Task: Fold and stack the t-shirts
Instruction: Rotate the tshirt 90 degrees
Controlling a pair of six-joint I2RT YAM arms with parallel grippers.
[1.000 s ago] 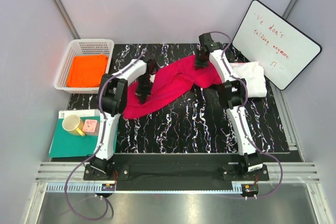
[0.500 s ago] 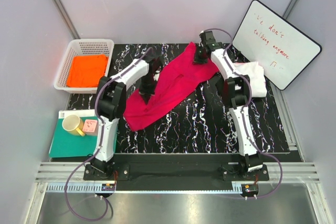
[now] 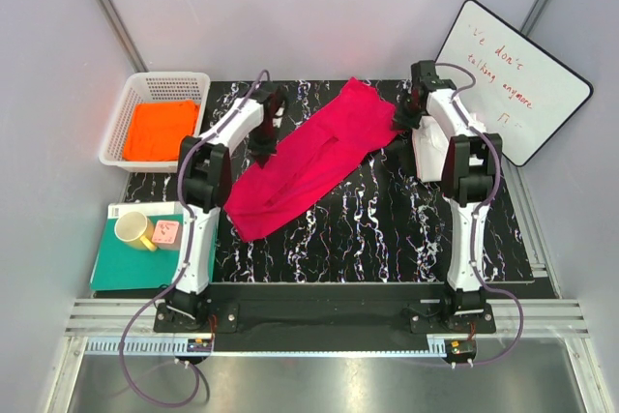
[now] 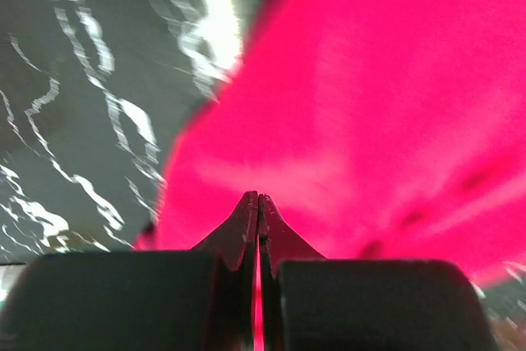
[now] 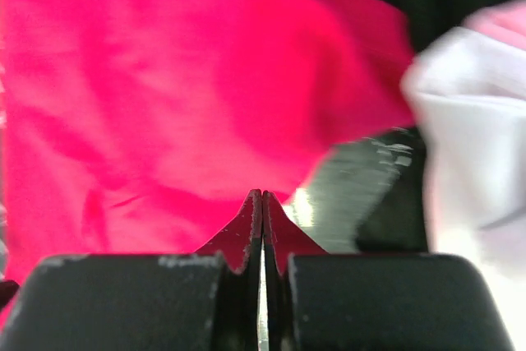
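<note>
The crimson-pink t-shirt (image 3: 309, 157) lies stretched in a long diagonal band on the black marbled mat (image 3: 387, 229), from the far middle to the near left. My left gripper (image 3: 264, 147) is shut just above its left edge; the left wrist view shows the closed tips (image 4: 259, 196) over the pink cloth (image 4: 370, 104). My right gripper (image 3: 400, 121) is shut at the shirt's right corner (image 5: 164, 96), tips together (image 5: 261, 193). The white t-shirt (image 3: 424, 157) lies folded under the right arm and shows in the right wrist view (image 5: 472, 121). The orange t-shirt (image 3: 160, 131) lies folded in the basket.
A white basket (image 3: 164, 77) stands at the far left. A whiteboard (image 3: 508, 79) leans at the far right. A teal-green board (image 3: 116, 273) at the near left carries a yellow mug (image 3: 133, 230) and a small pink block (image 3: 166, 232).
Both grippers have moved apart, the right one to the right and the left one farther back. The crimson-pink shirt has been drawn out from a bunched heap into a longer, flatter band.
</note>
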